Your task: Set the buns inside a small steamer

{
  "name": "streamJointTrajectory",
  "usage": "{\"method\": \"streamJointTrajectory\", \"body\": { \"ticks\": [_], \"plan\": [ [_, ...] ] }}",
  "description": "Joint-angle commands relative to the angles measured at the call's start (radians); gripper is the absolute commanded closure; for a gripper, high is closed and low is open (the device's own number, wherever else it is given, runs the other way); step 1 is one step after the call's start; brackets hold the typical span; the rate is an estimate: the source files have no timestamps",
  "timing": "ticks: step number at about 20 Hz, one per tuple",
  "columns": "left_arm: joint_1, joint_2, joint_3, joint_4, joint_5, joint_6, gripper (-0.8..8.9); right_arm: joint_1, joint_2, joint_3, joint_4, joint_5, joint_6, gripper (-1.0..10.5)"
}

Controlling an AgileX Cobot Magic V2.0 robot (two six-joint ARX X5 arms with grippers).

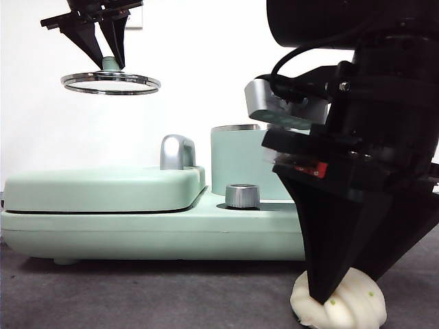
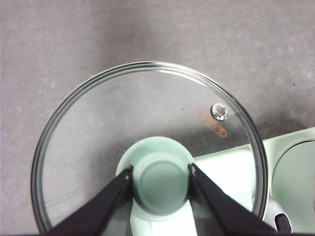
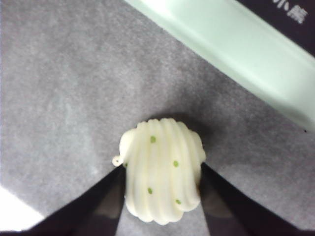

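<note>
A round pleated bun (image 1: 343,305) with green specks sits on the grey table, low at the right of the front view. My right gripper (image 1: 343,291) reaches down over it. In the right wrist view its jaws press both sides of the bun (image 3: 162,172), so this gripper (image 3: 161,167) is closing on it. The small steamer (image 1: 236,161), a mint-green pot with a steel rim, stands uncovered on the right part of the flat appliance. High at the left, my left gripper (image 1: 113,62) holds the glass lid (image 1: 110,83) in the air, and this gripper (image 2: 161,169) is shut on the lid's green knob (image 2: 160,189).
A flat mint-green hinged grill plate (image 1: 103,188) fills the middle, with a silver dial (image 1: 242,195) and a silver handle (image 1: 177,152). Its long edge (image 3: 236,59) runs just beyond the bun. Part of it (image 2: 295,167) shows below the lifted lid.
</note>
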Motion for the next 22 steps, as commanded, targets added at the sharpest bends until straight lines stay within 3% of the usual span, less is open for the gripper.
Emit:
{"method": "streamJointTrajectory", "body": {
  "ticks": [1, 5, 10, 15, 22],
  "plan": [
    [-0.002, 0.000, 0.041, 0.015, 0.002, -0.002, 6.95, 0.010, 0.014, 0.004, 0.011, 0.004, 0.010, 8.1],
    [-0.003, 0.000, 0.041, 0.016, 0.002, -0.005, 6.95, 0.003, 0.012, 0.062, -0.041, -0.014, 0.010, 8.1],
    [-0.003, 0.000, 0.041, 0.017, 0.002, -0.004, 6.95, -0.025, 0.013, 0.355, -0.343, -0.016, -0.003, 8.1],
    [-0.003, 0.000, 0.041, 0.018, 0.002, -0.004, 6.95, -0.163, 0.123, 0.758, -0.601, -0.028, -0.148, 8.0],
    [-0.003, 0.000, 0.041, 0.018, 0.002, -0.005, 6.95, -0.344, 0.468, 1.193, -0.668, 0.005, -0.253, 8.0]
  ]
}}
